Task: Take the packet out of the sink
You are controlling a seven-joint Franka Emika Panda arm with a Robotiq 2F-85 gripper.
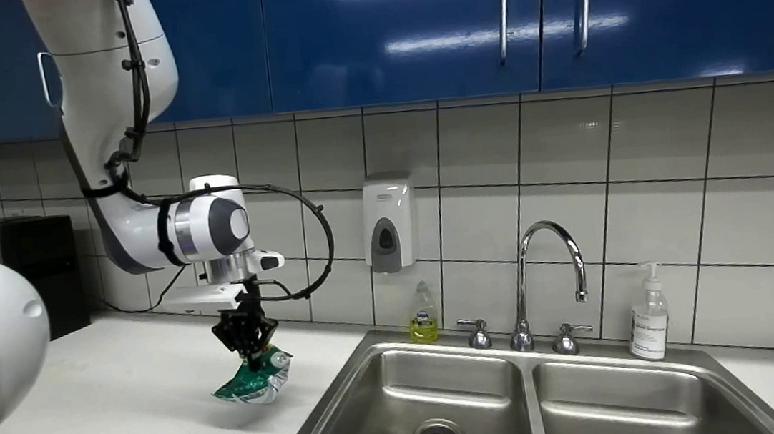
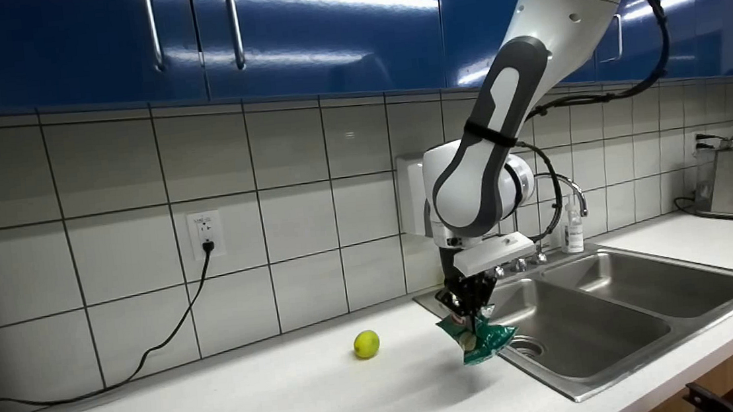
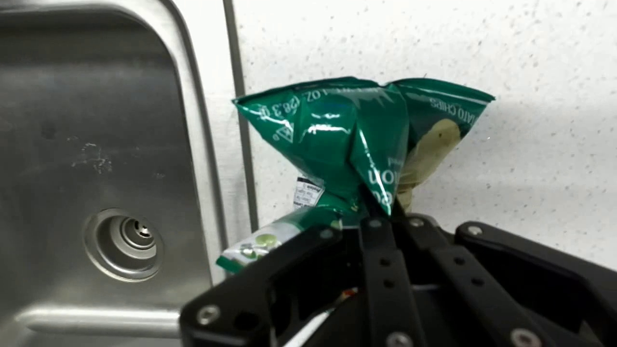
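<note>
The packet is a shiny green potato chip bag with white and beige parts; it shows in both exterior views and in the wrist view. My gripper is shut on it, and the bag is pinched and creased between the fingers. The packet hangs a little above the white counter, beside the sink, with a shadow below it. The steel sink has two basins; its rim also shows in the wrist view. The fingertips are partly hidden by the folded bag.
A lime lies on the counter near the tiled wall. A faucet, a yellow soap bottle and a clear pump bottle stand at the sink's back edge. A black appliance stands at the counter's end.
</note>
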